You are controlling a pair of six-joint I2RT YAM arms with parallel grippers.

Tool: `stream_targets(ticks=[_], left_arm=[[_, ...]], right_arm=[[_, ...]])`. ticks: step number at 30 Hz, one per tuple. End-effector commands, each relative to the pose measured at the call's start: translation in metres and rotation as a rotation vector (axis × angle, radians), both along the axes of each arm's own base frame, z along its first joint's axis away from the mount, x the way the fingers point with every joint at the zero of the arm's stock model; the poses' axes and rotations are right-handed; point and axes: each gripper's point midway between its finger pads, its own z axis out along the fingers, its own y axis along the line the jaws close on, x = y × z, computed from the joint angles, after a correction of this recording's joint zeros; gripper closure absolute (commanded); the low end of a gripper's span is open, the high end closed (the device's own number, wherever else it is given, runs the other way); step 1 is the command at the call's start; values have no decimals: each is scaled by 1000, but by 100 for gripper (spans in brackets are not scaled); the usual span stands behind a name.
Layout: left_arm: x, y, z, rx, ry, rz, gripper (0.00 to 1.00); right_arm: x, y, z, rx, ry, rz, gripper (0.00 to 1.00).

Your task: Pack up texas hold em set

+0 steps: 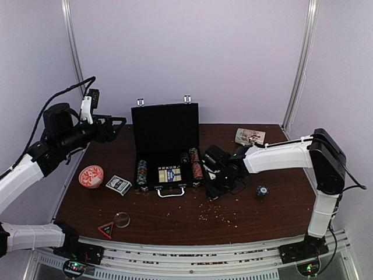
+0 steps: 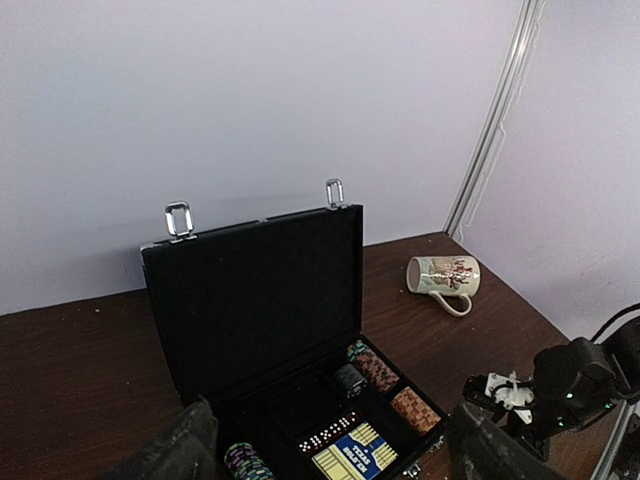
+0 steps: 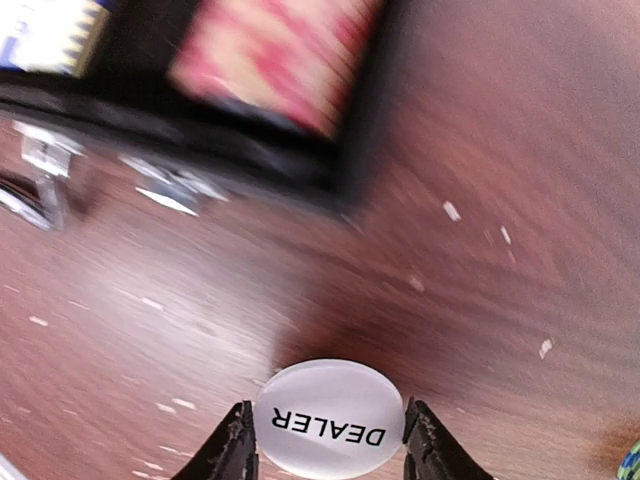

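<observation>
Dealer button (image 3: 328, 418): clamped by its edges between right jaws
Briefcase (image 1: 166, 131): open, just left of right jaws
Left jaws: spread, empty, farther off

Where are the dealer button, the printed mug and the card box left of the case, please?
dealer button (image 3: 328, 418), right wrist view, its printed face.
printed mug (image 2: 443, 275), left wrist view, its decorated side.
card box (image 1: 118, 184), top external view, its top face.

chip stack (image 3: 285, 60) blurred, card deck box (image 3: 50, 25) cut off at top edge, briefcase latch (image 3: 45, 165) smeared
</observation>
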Motion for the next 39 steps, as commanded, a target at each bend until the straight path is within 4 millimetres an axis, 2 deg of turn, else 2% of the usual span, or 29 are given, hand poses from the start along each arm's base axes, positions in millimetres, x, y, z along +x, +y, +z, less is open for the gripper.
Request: stream_targets(ticks=[1,6,12,19,24,28,32,39], left_arm=[[-2,2,23,-38,-59,-2,18],[-2,2,23,-38,-59,-3,18],[-2,1,23,-38,-60,-4,18],[-1,1,23,-37,-59,-3,18],[0,2,21,-32,-56,3,18],[2,1,17,-27,-47,3,18],[5,-1,13,-23,-34,-1,18],[8,-3,7,-17,-18,-5,18]], right_arm=[[8,26,16,43,-36,26,55],[17,56,30,90,-63,70,55],[45,96,54,156,-135,109,55],[91,141,67,187,-226,148,55],[137,163,84,257,-292,131,54],[163,174,81,339,-298,150,53],[177,183,71,419,-271,181,51],[179,188,60,463,-241,243,50]])
